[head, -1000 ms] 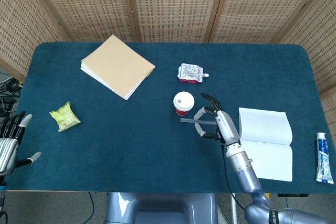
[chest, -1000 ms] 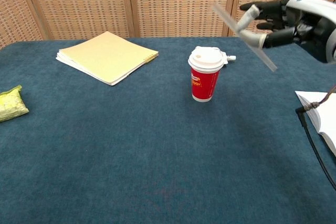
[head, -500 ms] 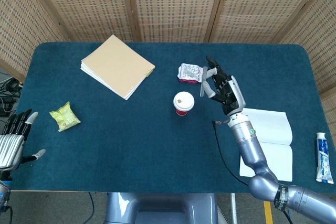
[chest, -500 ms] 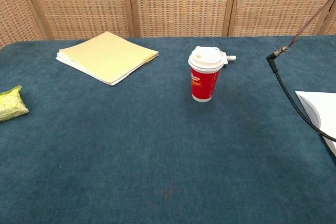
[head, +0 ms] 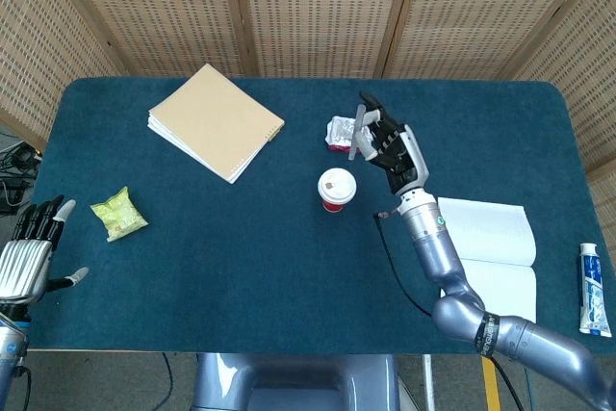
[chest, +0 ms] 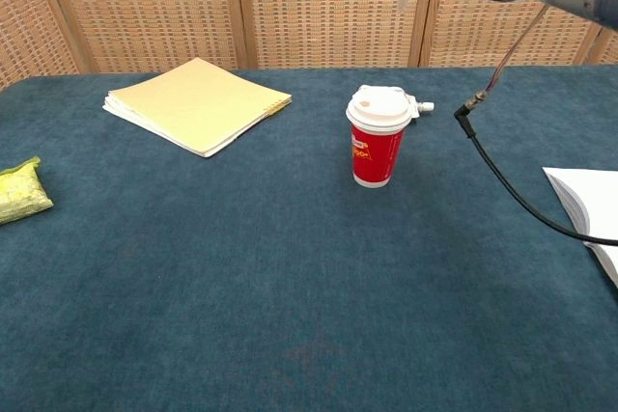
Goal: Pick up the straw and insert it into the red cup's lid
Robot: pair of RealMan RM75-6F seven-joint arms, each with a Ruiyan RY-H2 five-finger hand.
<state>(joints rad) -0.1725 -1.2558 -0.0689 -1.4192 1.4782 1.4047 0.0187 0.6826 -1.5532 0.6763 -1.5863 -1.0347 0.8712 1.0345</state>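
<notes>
Blue-carpeted table (head: 241,257) before wicker screens (head: 318,7)

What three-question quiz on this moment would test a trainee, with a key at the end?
1. True or false: the straw is already in the lid of the red cup.
2. Which hand holds the straw? A. left hand B. right hand C. neither
3. Fill in: in the head view, the green snack packet lies near the table's ___ edge.

Key
1. False. The right hand holds the straw raised, up and to the right of the cup, and the lid carries nothing.
2. B. The left hand hangs off the table's left edge with fingers apart, holding nothing.
3. Left.
</notes>
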